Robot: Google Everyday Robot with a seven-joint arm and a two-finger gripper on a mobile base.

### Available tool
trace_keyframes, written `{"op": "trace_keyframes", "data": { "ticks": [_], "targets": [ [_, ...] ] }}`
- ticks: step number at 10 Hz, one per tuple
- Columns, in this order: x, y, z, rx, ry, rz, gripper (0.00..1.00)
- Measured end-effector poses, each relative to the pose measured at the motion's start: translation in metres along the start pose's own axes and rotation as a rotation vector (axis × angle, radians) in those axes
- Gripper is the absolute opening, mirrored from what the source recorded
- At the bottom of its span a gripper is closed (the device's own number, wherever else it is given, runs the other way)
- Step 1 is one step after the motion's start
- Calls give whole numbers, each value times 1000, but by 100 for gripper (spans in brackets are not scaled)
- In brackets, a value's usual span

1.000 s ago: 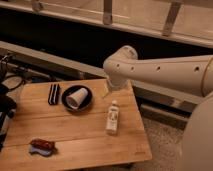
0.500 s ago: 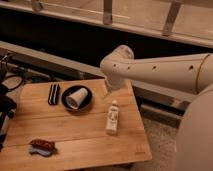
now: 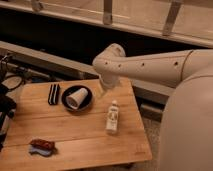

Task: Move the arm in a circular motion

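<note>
Arm: the large cream-white tubular robot arm [image 3: 150, 67] reaches in from the right, its rounded joint above the table's far edge.
Table: a light wooden slatted table [image 3: 75, 130] lies under the arm's end.
Bowl: a round black bowl [image 3: 64, 98] holds a white paper cup [image 3: 76, 98] lying on its side, just left of the arm's tip.
Bottle: a small white bottle [image 3: 113, 117] lies on its side nearer me, below the joint.
Case: a flat black rectangular object [image 3: 53, 94] sits beside the bowl.
Packet: a reddish-brown bar on something blue [image 3: 41, 146] lies at the near left, well apart.
Gripper: the gripper [image 3: 102, 91] hangs below the joint, near the bowl; spread or pressed together, I cannot tell.
Advice: sweep the circle level and smooth, keeping above the bottle and the cup.
</note>
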Motion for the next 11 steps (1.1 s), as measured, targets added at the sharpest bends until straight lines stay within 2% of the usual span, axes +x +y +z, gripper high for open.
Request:
{"op": "trace_keyframes", "data": {
  "ticks": [2, 6, 8, 10, 11],
  "targets": [
    [10, -8, 0, 8, 9, -26, 80],
    [-11, 14, 3, 16, 19, -88, 80],
    [-4, 9, 4, 27, 33, -119, 79],
    [11, 3, 2, 28, 42, -140, 68],
    [15, 1, 1, 28, 43, -153, 56]
  ]
}}
